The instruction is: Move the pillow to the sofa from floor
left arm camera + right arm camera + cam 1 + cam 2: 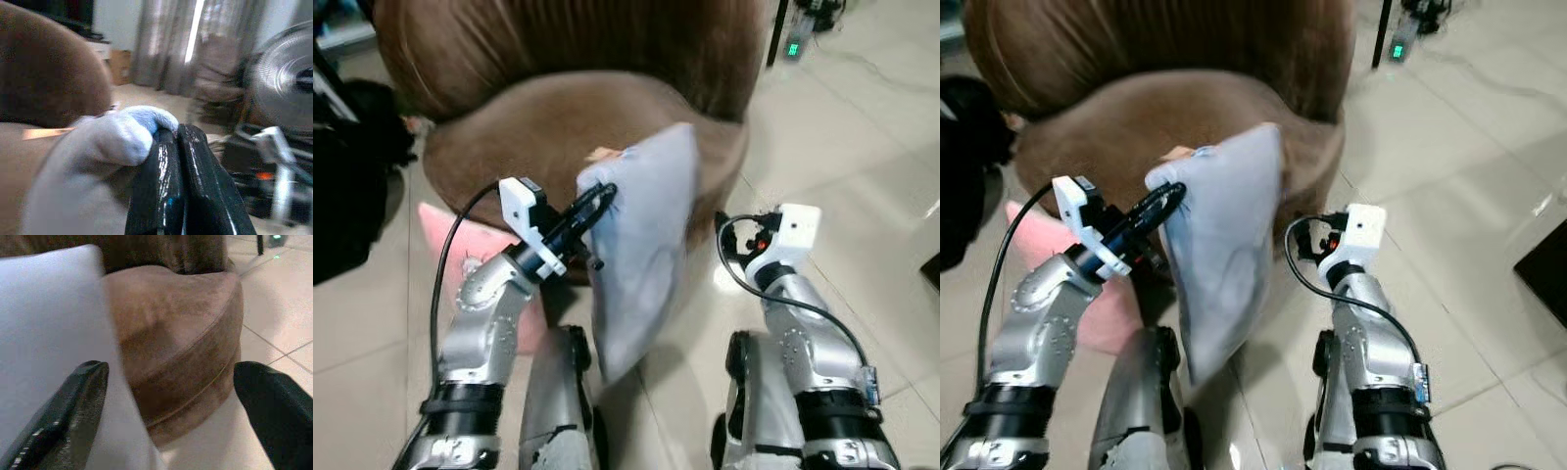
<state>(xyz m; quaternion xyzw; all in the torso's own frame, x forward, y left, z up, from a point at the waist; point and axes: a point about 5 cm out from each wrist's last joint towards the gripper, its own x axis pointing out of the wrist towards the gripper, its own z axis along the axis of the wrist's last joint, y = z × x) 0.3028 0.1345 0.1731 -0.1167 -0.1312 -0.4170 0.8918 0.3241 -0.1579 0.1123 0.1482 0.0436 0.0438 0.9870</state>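
A pale grey-blue pillow [641,255] hangs in the air in front of the brown sofa [538,117], its lower end over the floor near my legs. My left gripper [603,200] is shut on the pillow's top corner; the left wrist view shows the black fingers [166,181] pinching the fabric [98,152]. My right gripper [171,396] is open, level with the sofa seat [181,333]. One finger [73,406] is near the pillow's side [49,323]. The other finger [274,406] is out over the floor.
A pink cushion [460,257] lies on the tiled floor at the sofa's left. Dark black things [347,186] stand further left. A stand with a green light [793,47] is at the back right. A fan [288,83] stands beyond the sofa.
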